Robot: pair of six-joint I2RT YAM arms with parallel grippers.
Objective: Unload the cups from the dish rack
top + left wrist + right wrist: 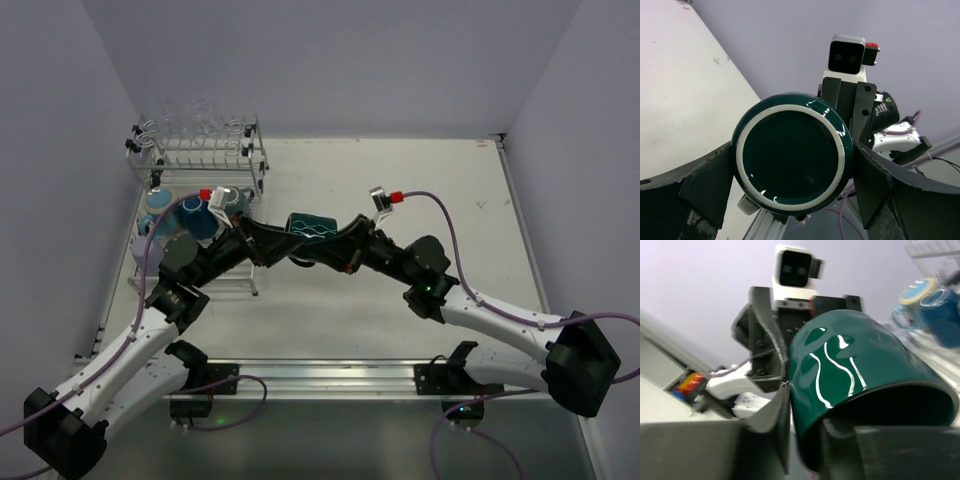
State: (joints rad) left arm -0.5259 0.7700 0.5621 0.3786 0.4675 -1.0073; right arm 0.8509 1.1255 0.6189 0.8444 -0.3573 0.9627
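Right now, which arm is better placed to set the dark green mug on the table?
Probably right. Its pincer also grips the dark green mug, and bare table lies on its side; the dish rack crowds the left.

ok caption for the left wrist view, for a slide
dark green mug, base to lens, gripped in the left pincer, right arm's camera beyond

You're in a robotics lab cell: 3 bare walls [330,60] box in a white table [400,170], with left arm [120,355] and right arm [500,318] bolted to an aluminium rail [320,372].

Bright even light, glare on mug [850,370], right wrist view blurred
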